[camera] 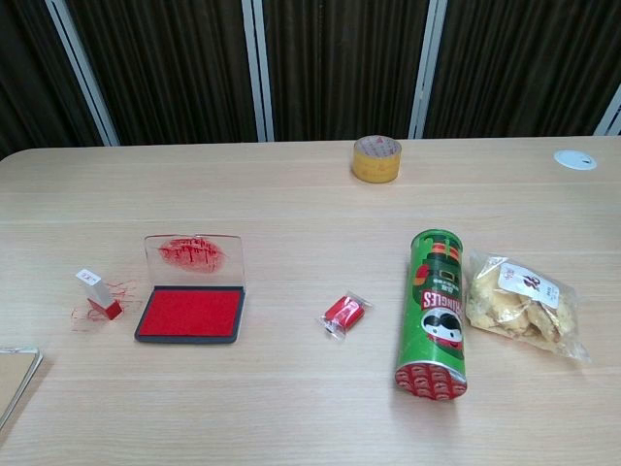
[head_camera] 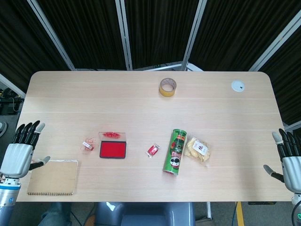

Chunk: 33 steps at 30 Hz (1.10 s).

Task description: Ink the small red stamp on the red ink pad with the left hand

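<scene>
The brown notebook [head_camera: 52,177] lies at the near left desk [head_camera: 141,103] edge; both robot hands, left [head_camera: 21,150] and right [head_camera: 288,157], hover spread and empty; the small red stamp [camera: 98,294], white-topped, red-based, stands tilted just left of the open red ink pad [camera: 191,313]; pale wood desk, dark curtains behind.

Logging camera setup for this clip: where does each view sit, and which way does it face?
Head view: high, looking steeply down on the table; left hand and right hand show at its edges.
Chest view: lower, looking across the table toward the curtain; no hand shows.
Shared: small red stamp, red ink pad, green can.
</scene>
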Tool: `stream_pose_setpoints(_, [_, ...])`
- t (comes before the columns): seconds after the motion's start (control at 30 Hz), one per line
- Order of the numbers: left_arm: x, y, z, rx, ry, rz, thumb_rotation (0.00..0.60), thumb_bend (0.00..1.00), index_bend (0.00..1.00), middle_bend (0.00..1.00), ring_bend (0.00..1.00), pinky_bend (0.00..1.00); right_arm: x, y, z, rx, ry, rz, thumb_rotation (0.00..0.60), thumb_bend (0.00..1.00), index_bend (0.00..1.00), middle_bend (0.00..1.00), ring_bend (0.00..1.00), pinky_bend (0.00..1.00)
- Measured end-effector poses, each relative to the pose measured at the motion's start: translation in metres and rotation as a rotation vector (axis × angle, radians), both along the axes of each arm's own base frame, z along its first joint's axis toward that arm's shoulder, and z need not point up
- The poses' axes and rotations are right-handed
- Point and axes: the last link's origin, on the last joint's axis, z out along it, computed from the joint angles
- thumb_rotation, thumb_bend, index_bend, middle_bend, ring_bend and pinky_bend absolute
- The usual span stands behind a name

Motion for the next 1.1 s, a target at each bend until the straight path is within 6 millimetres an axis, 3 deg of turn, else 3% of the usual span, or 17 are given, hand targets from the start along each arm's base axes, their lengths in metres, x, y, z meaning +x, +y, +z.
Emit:
stream_pose_setpoints(0.1, [-0.001, 0.000, -0.002, -0.007, 0.005, -0.003, 0.600, 0.00, 0.00, 0.00, 0.00, 0.01, 0.000, 0.001, 0.000, 0.000, -0.002, -0.002, 0.600, 0.00, 0.00, 0.00, 0.00, 0.00])
stream_pose_setpoints(0.13, [-0.002, 0.001, -0.003, -0.011, 0.007, -0.003, 0.600, 0.00, 0.00, 0.00, 0.03, 0.09, 0.000, 0.001, 0.000, 0.001, -0.003, -0.003, 0.600, 0.00, 0.00, 0.00, 0.00, 0.00])
stream_pose_setpoints(0.2, [-0.002, 0.001, -0.004, -0.019, 0.013, -0.003, 0.600, 0.00, 0.00, 0.00, 0.20, 0.35, 0.000, 0.001, 0.000, 0.005, -0.004, -0.004, 0.600, 0.00, 0.00, 0.00, 0.00, 0.00])
stream_pose_setpoints(0.27, [-0.003, 0.004, -0.005, -0.027, 0.025, -0.014, 0.600, 0.00, 0.00, 0.00, 0.50, 0.62, 0.000, 0.001, -0.001, 0.008, -0.003, -0.005, 0.600, 0.00, 0.00, 0.00, 0.00, 0.00])
stream_pose_setpoints(0.33, [-0.001, 0.007, -0.008, -0.046, 0.033, -0.034, 0.600, 0.00, 0.00, 0.00, 0.64, 0.75, -0.001, 0.000, -0.001, 0.012, -0.001, -0.009, 0.600, 0.00, 0.00, 0.00, 0.00, 0.00])
stream_pose_setpoints(0.43, [0.000, 0.018, -0.019, -0.101, 0.047, -0.067, 0.600, 0.00, 0.03, 0.00, 0.75, 0.86, -0.002, -0.002, -0.002, 0.009, 0.004, -0.016, 0.600, 0.00, 0.00, 0.00, 0.00, 0.00])
stream_pose_setpoints(0.57, [0.000, 0.038, -0.036, -0.168, 0.077, -0.123, 0.600, 0.00, 0.15, 0.08, 0.79, 0.90, -0.004, -0.004, -0.004, 0.008, 0.018, -0.035, 0.600, 0.00, 0.00, 0.00, 0.00, 0.00])
stream_pose_setpoints(0.73, [-0.004, 0.068, -0.056, -0.227, 0.121, -0.191, 0.600, 0.00, 0.22, 0.17, 0.80, 0.91, -0.010, -0.006, -0.006, 0.002, 0.041, -0.071, 0.600, 0.00, 0.00, 0.00, 0.00, 0.00])
stream_pose_setpoints(0.93, [-0.013, 0.098, -0.076, -0.300, 0.156, -0.248, 0.600, 0.10, 0.29, 0.23, 0.80, 0.91, -0.015, -0.006, -0.010, 0.004, 0.062, -0.104, 0.600, 0.00, 0.00, 0.00, 0.00, 0.00])
stream_pose_setpoints(1.1, [-0.017, 0.110, -0.091, -0.364, 0.165, -0.292, 0.600, 0.16, 0.34, 0.30, 0.80, 0.91, -0.018, -0.004, -0.009, -0.004, 0.067, -0.120, 0.600, 0.00, 0.00, 0.00, 0.00, 0.00])
